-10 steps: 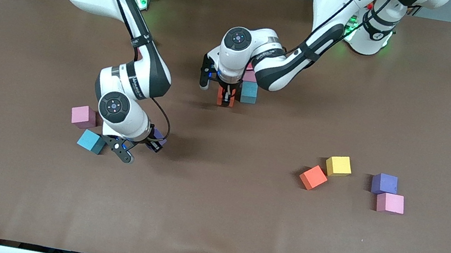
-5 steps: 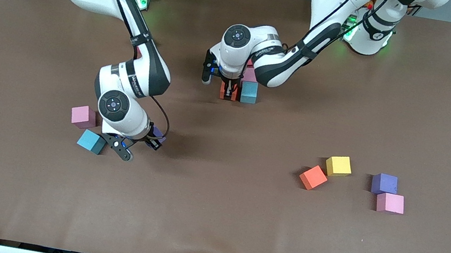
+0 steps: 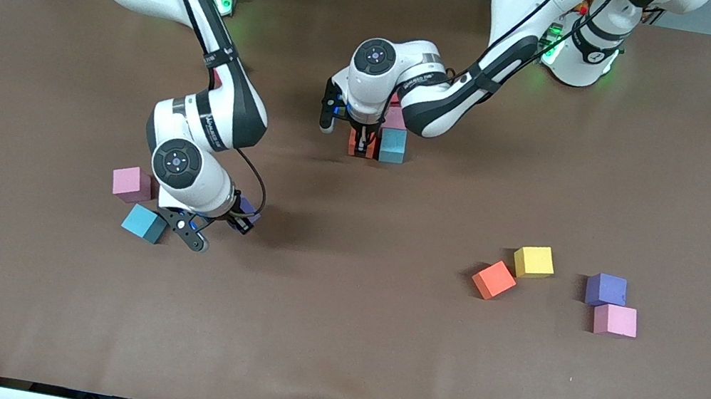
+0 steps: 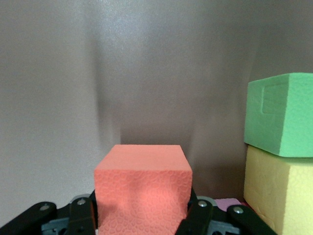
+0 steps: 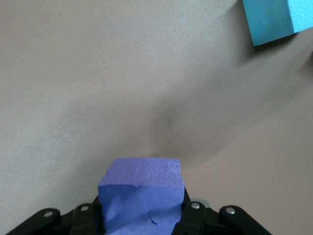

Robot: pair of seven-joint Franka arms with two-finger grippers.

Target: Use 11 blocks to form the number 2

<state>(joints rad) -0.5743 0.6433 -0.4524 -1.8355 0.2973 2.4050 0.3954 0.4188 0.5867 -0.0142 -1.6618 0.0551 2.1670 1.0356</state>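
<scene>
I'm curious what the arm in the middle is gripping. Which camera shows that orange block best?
The left wrist view: the orange block is at its lower middle, clamped in the left gripper. The front view shows only a sliver under the wrist; the right wrist view misses it.

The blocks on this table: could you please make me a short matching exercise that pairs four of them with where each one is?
Things:
1. orange block
2. purple block
3. yellow block
4. green block

Places:
A. in the right claw
B. stacked on a yellow cube, left wrist view
C. in the left claw
D. loose on the table, beside another orange block

Pairs: 1-C, 2-A, 3-D, 4-B
</scene>
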